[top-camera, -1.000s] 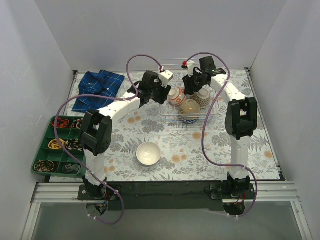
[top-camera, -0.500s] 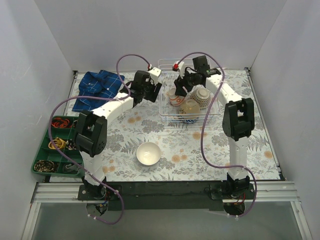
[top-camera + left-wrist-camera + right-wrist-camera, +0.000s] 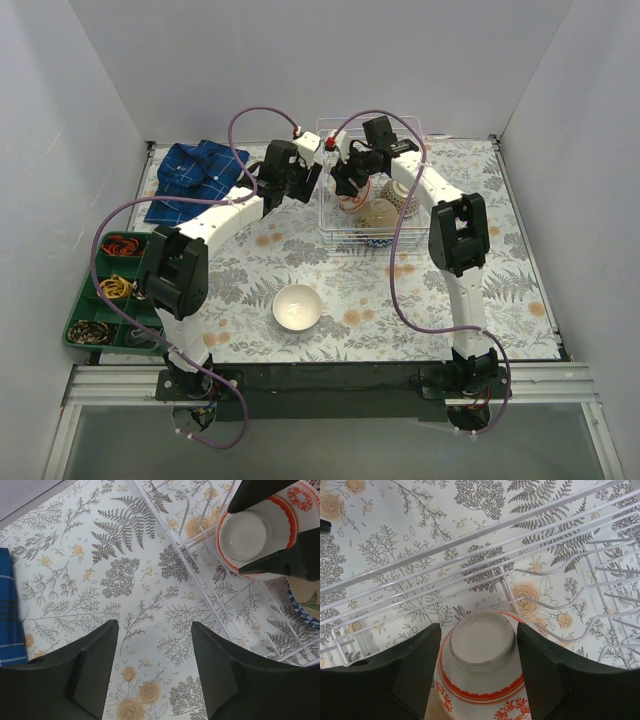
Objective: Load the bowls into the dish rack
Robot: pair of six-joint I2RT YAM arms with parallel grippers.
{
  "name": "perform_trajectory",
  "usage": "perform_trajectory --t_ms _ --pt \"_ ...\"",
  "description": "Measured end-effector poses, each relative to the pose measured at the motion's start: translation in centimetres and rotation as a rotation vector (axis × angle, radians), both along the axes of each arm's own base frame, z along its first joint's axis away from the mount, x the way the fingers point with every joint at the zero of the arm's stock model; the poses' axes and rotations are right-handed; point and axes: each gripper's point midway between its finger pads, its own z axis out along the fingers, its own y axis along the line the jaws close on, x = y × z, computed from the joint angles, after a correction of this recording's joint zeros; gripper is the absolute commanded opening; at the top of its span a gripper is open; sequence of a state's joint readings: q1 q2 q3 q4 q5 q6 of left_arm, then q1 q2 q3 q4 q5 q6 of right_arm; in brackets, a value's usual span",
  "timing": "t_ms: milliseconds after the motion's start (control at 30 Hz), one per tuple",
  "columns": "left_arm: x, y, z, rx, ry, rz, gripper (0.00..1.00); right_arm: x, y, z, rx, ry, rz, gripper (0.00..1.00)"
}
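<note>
A: Noted: right gripper (image 3: 479,642) has its fingers flanking the red-banded bowl (image 3: 246,534), foot toward the wrist camera, inside the dish rack (image 3: 323,222); pads sit right at its sides, squeezing or merely straddling I cannot tell

B: If seating it, I'd keep it centred, settle the rim between the wire tines, spare the tan bowl (image 3: 381,212) just beside; part only once it leans steady

A: And the left gripper (image 3: 155,672) — spread wide, empty, over the floral tablecloth (image 3: 100,580) just beside the rack's left wall; white bowl (image 3: 297,306) well apart, near the bases, not yet loaded
</note>
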State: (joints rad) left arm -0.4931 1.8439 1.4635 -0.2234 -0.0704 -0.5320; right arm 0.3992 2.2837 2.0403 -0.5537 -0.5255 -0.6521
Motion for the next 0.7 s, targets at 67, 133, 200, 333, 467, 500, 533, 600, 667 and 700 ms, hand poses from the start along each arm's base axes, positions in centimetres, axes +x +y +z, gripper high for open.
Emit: perform_trajectory --t_ms 67,133,200,333,467,500,533,600,667,700 --pt "-0.02 0.03 -0.04 0.001 0.001 0.001 0.6 0.1 -0.07 -0.09 -0.013 -0.009 -0.002 0.69" --pt "-0.04 0.04 -0.09 0.001 0.002 0.001 0.6 0.22 -0.13 -0.19 -0.029 -0.022 -0.004 0.69" --pt "-0.04 0.04 -0.09 0.001 0.002 0.001 0.6 0.43 -0.27 -0.33 -0.052 -0.039 -0.01 0.69" --pt "-0.04 0.03 -0.08 0.001 0.002 0.001 0.6 0.84 -0.54 -0.63 -0.109 -0.078 -0.023 0.66" --pt "-0.04 0.03 -0.08 0.0 0.002 0.001 0.6 0.89 -0.49 -0.76 -0.136 -0.094 -0.027 0.59" --pt "-0.04 0.03 -0.08 0.0 0.002 0.001 0.6 0.86 -0.44 -0.77 -0.138 -0.096 -0.025 0.55" --pt "-0.04 0.03 -0.08 0.0 0.002 0.001 0.6 0.88 -0.45 -0.78 -0.14 -0.097 -0.026 0.52" --pt "-0.04 0.03 -0.08 0.0 0.002 0.001 0.6 0.89 -0.48 -0.77 -0.142 -0.098 -0.028 0.46" --pt "-0.04 0.03 -0.08 0.0 0.002 0.001 0.6 0.91 -0.48 -0.72 -0.142 -0.099 -0.028 0.43" --pt "-0.04 0.03 -0.08 0.0 0.002 0.001 0.6 0.9 -0.49 -0.71 -0.142 -0.099 -0.029 0.42"
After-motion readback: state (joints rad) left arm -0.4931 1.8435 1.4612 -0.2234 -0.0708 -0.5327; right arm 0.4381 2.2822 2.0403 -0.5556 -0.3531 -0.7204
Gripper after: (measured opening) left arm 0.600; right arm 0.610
